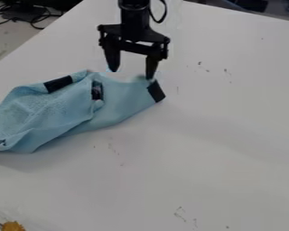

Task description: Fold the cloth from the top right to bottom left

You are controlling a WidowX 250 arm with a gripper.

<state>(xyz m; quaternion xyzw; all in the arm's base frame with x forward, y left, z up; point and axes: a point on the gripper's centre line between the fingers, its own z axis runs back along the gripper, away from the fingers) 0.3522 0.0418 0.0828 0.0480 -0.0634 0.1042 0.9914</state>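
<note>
The blue cloth [68,113] lies rumpled, below and mostly left of the gripper [132,73]. The gripper's fingers stand wide apart, the view's right-hand one at the cloth's edge beside a black patch [156,91]; contact there is unclear.

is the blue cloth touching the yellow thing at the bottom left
Apart. The camera view shows the white table between the blue cloth and the yellow thing.
</note>
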